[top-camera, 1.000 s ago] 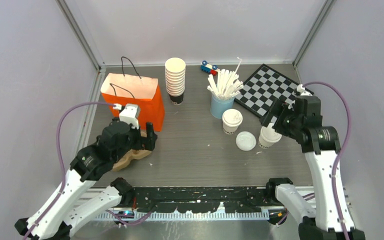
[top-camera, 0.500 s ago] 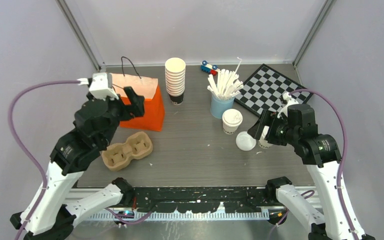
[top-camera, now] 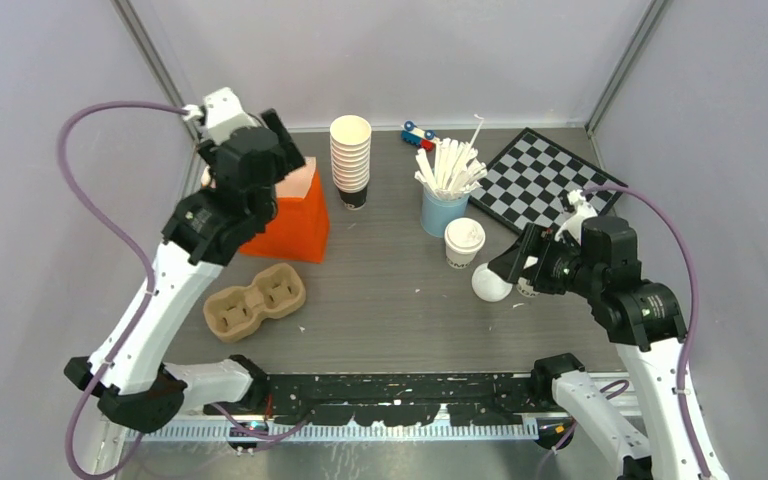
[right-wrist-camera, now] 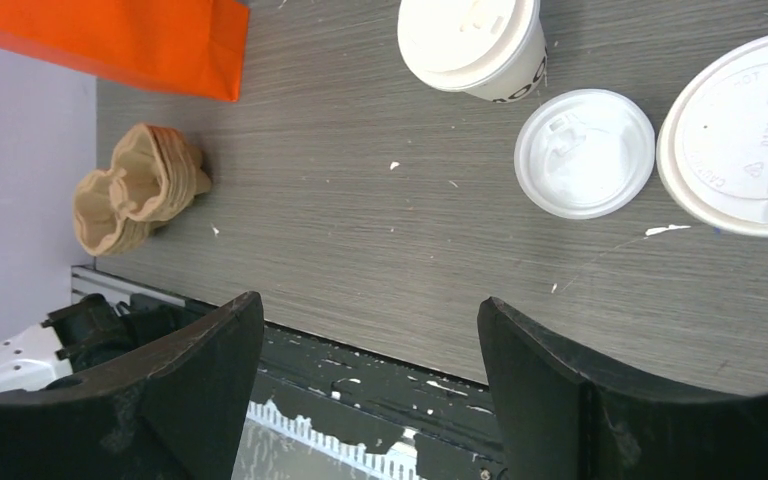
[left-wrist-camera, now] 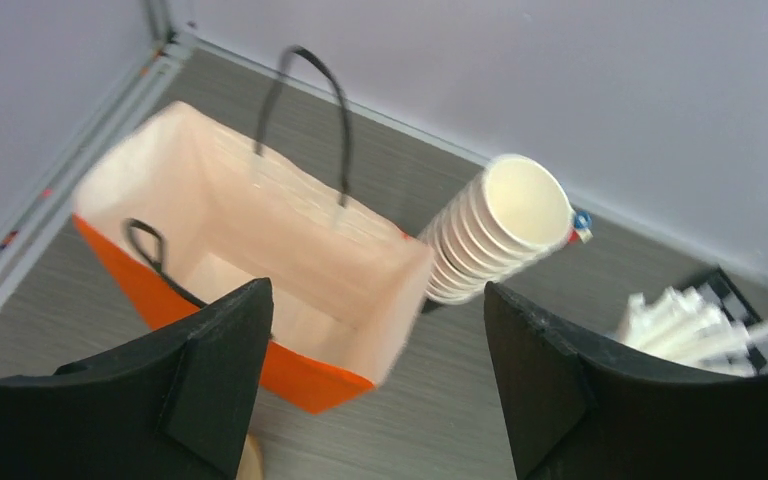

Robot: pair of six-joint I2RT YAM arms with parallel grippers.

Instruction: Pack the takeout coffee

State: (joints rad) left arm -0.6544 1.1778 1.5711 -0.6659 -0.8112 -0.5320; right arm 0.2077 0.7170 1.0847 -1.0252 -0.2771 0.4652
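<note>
Above the orange paper carrier bag [top-camera: 298, 222], the left gripper [left-wrist-camera: 378, 375] now hangs spread wide and empty, having moved further up and away from the brown moulded-pulp two-cup tray [top-camera: 255, 300] over the last second.

That tray lies on the grey table [top-camera: 390, 310] just in front of the bag with both wells bare, and the bag's pale inside shows no cup either. The right gripper [right-wrist-camera: 370, 385], jaws likewise apart on nothing, has backed off the second lidded white paper cup [right-wrist-camera: 745, 125] towards a loose round white plastic lid [right-wrist-camera: 584, 152]. The first lidded white paper cup [top-camera: 464, 240] stands beside these, near the light-blue cup of white sticks [top-camera: 442, 212]. Packing looks barely begun.
</note>
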